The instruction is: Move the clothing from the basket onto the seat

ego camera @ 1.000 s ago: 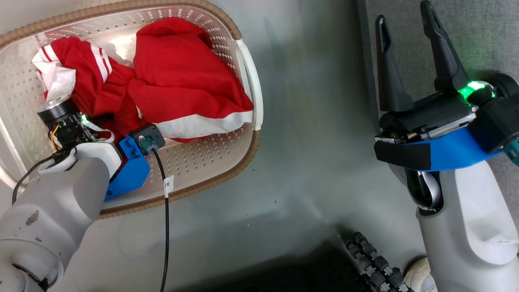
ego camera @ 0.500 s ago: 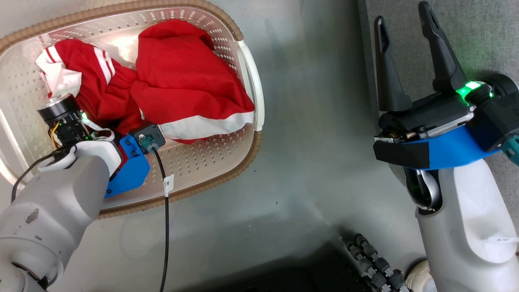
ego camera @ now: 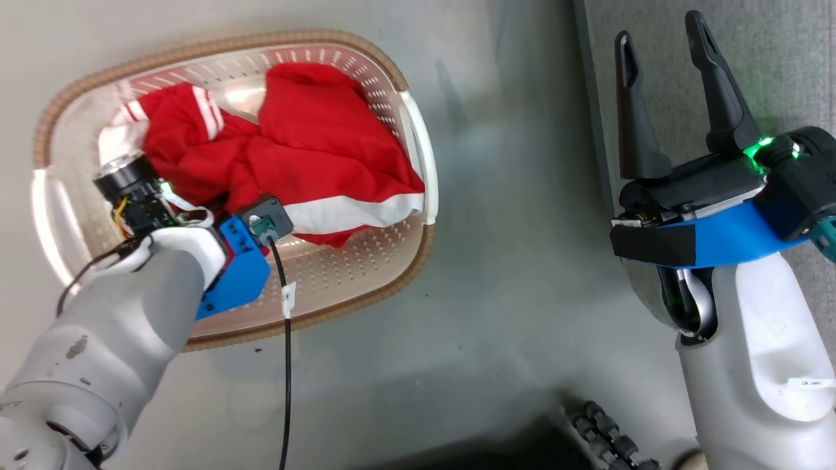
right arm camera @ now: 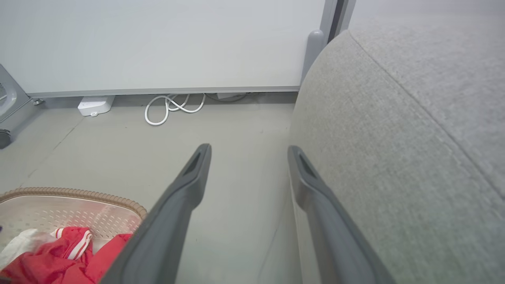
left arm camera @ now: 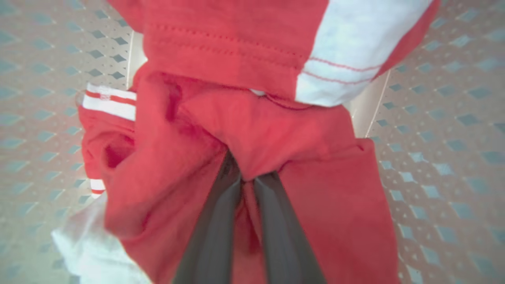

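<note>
Garments [ego camera: 313,150], two red, fill one basket [ego camera: 339,267]; left gripper [left arm camera: 246,177] pinches one.

My left fingers [left arm camera: 215,221] lose their tips inside the blurred clothing [left arm camera: 276,130]. The basket [right arm camera: 79,194] runs off my right wrist view's corner; the cable tag [ego camera: 286,299] is unreadable.

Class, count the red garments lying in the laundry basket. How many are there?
2. One striped garment lies toward the basket's left end; the other garment, white-banded, lies toward its right end. More may be hidden underneath.
</note>
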`<state>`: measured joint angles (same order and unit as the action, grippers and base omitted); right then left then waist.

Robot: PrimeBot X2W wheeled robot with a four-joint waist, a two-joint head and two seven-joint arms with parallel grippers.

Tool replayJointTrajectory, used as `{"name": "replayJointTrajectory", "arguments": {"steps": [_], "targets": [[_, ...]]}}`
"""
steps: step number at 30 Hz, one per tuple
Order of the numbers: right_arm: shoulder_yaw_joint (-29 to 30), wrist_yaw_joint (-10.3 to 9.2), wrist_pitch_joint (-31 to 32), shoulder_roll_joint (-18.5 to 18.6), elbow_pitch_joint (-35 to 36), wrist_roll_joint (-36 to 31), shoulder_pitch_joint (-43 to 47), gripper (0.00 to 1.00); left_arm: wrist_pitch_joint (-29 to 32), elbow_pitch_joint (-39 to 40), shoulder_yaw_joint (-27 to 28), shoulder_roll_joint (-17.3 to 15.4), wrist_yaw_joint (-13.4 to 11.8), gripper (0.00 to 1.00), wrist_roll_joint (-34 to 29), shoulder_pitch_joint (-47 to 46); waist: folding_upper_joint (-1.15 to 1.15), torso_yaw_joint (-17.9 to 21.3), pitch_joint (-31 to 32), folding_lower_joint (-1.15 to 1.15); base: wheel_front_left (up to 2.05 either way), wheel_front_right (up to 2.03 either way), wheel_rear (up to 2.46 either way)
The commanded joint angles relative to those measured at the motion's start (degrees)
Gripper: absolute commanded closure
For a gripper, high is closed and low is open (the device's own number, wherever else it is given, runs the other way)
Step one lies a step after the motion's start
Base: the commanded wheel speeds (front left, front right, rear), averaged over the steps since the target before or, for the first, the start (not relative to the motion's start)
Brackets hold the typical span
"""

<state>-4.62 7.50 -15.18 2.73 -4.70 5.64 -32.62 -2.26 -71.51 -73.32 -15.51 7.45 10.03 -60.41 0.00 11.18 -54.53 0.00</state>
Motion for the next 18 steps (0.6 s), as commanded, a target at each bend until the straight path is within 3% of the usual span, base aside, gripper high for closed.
{"name": "replayJointTrajectory", "arguments": {"steps": [1,18], "targets": [[0.2,-0.01,0.0,0.3,-0.4,-0.4,0.4,0.0,-0.8,0.5,-0.2,0.6,0.0,1.0,0.9,0.2,0.0,-1.1,1.8,0.0,0.0,0.0,0.0],[2.1,-0.01,0.0,0.3,-3.3,-3.4,4.5,0.0,-9.5,1.8,0.0,4.8,0.0,1.0,10.0,3.3,0.0,-7.3,15.2,0.0,0.0,0.0,0.0]]}}
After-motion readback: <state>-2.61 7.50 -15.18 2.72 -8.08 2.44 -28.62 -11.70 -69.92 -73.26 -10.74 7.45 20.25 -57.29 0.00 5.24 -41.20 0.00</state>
